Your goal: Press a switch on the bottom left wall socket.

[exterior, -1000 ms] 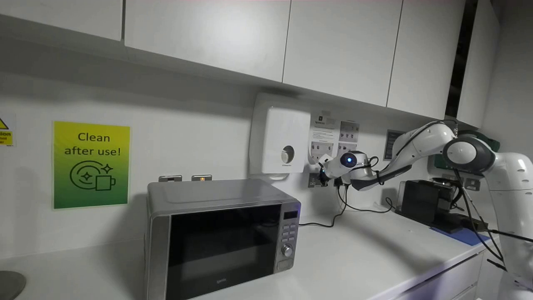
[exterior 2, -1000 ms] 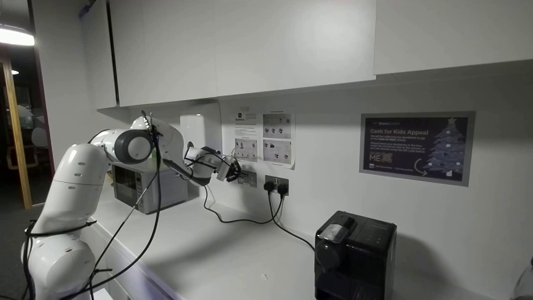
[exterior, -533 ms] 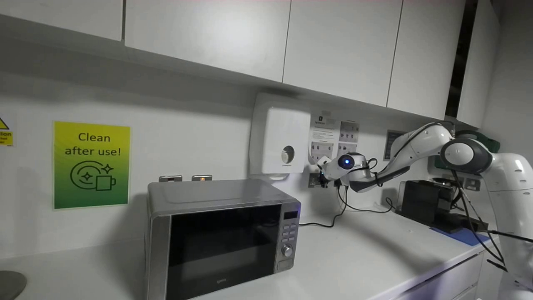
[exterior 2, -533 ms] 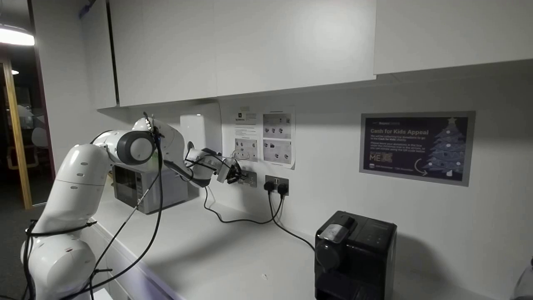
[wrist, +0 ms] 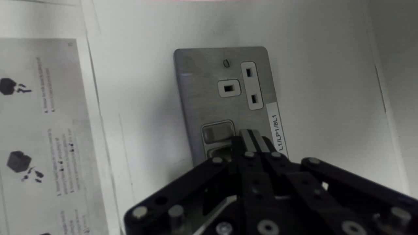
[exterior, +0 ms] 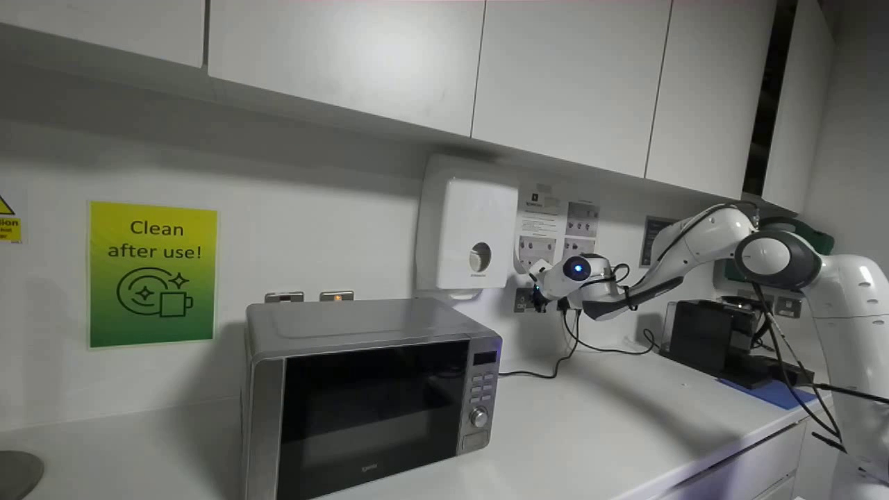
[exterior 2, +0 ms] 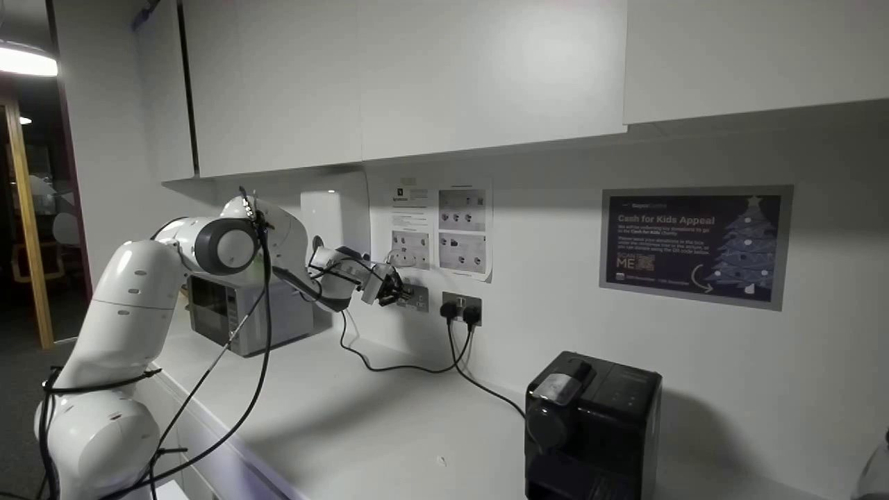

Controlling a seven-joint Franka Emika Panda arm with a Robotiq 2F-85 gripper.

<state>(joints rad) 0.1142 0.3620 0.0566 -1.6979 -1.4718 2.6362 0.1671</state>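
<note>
A grey metal wall socket [wrist: 202, 98] with white inlets fills the middle of the wrist view. It is the left of two plates in an exterior view [exterior 2: 420, 298] and partly hidden behind my gripper in an exterior view [exterior: 521, 300]. A rocker switch [wrist: 218, 132] shows beside my fingertips; a second switch [wrist: 219, 152] is partly covered by a finger. My gripper [wrist: 250, 131] is shut and empty, its tips over the plate just right of the switches in the wrist view; I cannot tell if they touch. The gripper also shows in both exterior views [exterior: 538, 298] [exterior 2: 404, 294].
A socket plate [exterior 2: 474, 301] with two black plugs [exterior 2: 471, 316] is to the right, cables on the counter [exterior 2: 389, 410]. A silver microwave [exterior: 375, 319], a white wall box [exterior: 479, 215], paper notices [exterior 2: 462, 236] and a black coffee machine [exterior 2: 597, 417] stand around.
Over the first half second my gripper moved slightly down and closer to the wall socket. Since then nothing has visibly moved.
</note>
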